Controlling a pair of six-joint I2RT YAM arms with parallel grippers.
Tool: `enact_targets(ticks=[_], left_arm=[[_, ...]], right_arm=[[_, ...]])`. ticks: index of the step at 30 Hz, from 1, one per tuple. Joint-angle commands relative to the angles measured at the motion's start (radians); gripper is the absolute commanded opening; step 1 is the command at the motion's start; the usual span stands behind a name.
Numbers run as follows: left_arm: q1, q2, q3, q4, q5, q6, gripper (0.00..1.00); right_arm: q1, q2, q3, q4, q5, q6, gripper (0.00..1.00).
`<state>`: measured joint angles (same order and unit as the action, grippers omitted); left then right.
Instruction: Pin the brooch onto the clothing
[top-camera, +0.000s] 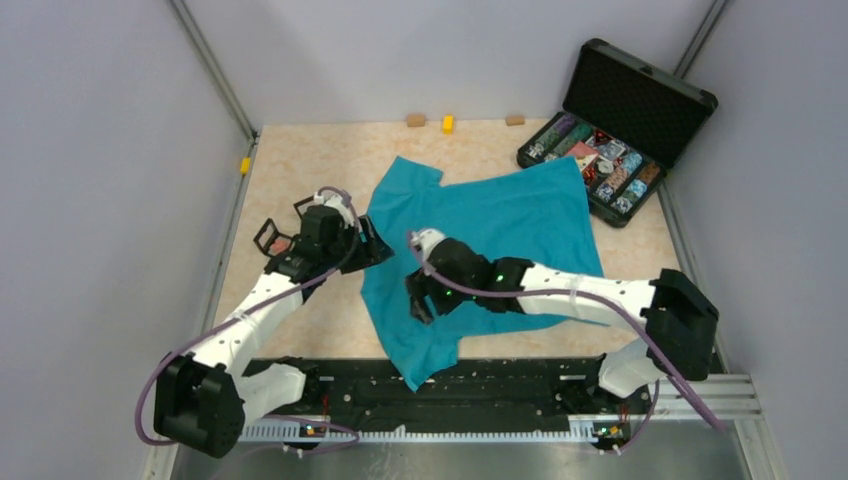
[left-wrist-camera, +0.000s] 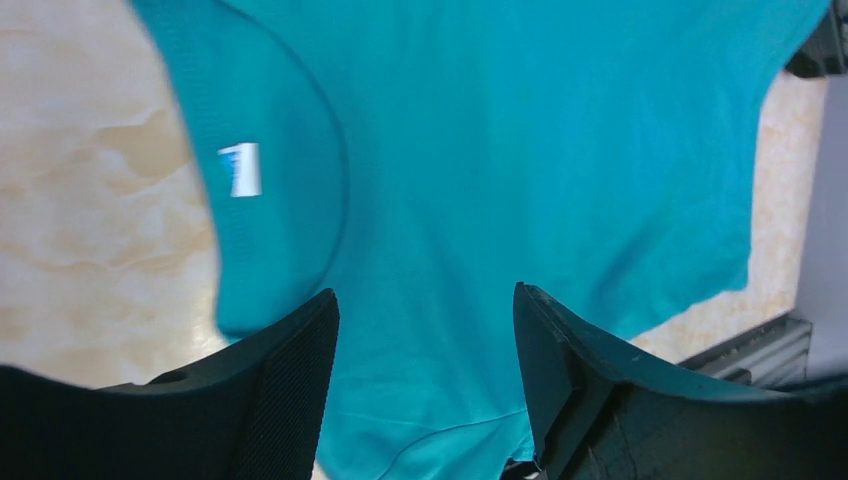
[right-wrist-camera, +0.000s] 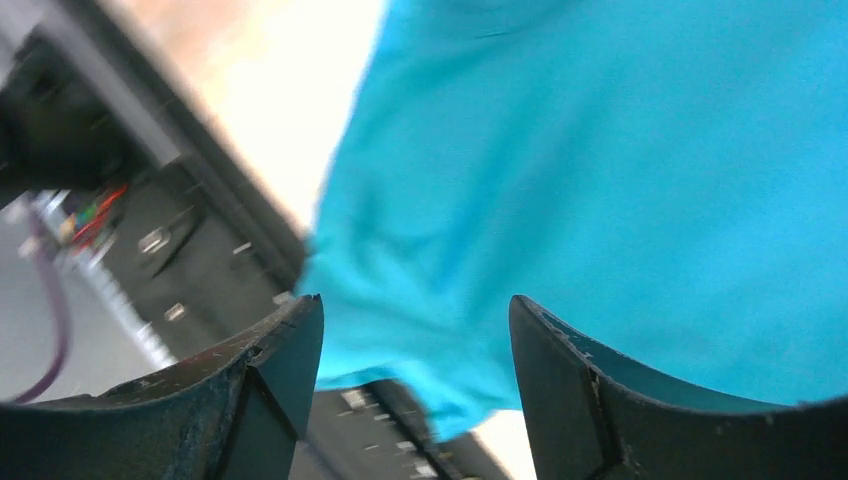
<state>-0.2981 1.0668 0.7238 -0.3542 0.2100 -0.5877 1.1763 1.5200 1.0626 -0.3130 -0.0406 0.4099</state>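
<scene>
The teal T-shirt (top-camera: 500, 225) lies spread on the table. In the left wrist view (left-wrist-camera: 520, 150) its collar and white label (left-wrist-camera: 240, 168) show. My left gripper (top-camera: 366, 246) is open and empty at the shirt's collar edge, its jaws (left-wrist-camera: 425, 320) over the fabric. My right gripper (top-camera: 420, 300) is open and empty above the shirt's near left part, and its view shows a shirt corner (right-wrist-camera: 600, 180) by the black rail. A small pinkish speck (top-camera: 282, 243) beside the left arm is too small to name. I cannot make out the brooch for certain.
An open black case (top-camera: 640, 95) with many coloured trinkets stands at the back right. Small tan and yellow blocks (top-camera: 448, 123) lie along the back edge, and another yellow one (top-camera: 245, 165) lies at the left. A black rail (top-camera: 500, 385) runs along the near edge.
</scene>
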Motion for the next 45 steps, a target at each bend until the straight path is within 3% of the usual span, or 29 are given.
enact_targets(ticks=[1,8,12,25,33,38,45], left_arm=[[-0.083,0.081,-0.009,0.179,0.013,-0.080,0.68],[-0.102,0.233,-0.015,0.317,-0.060,-0.100,0.67],[-0.099,0.344,0.033,0.318,-0.097,-0.081,0.66],[-0.050,0.623,0.109,0.342,-0.127,-0.033,0.61],[-0.005,0.729,0.220,0.293,-0.138,-0.005,0.61],[0.010,0.738,0.261,0.263,-0.165,0.017,0.62],[0.011,0.617,0.325,0.150,-0.071,0.057,0.77]], right_arm=[[-0.179,-0.093,-0.104,0.020,0.163,0.037,0.71],[-0.452,-0.073,-0.233,0.161,0.132,0.024,0.72],[-0.528,-0.052,-0.283,0.239,0.078,0.004,0.72],[-0.636,0.080,-0.353,0.369,-0.018,0.105,0.71],[-0.681,0.144,-0.299,0.371,-0.031,0.111,0.72],[-0.680,0.155,-0.260,0.358,-0.037,0.098,0.72],[-0.690,0.019,-0.248,0.333,-0.112,0.059,0.74]])
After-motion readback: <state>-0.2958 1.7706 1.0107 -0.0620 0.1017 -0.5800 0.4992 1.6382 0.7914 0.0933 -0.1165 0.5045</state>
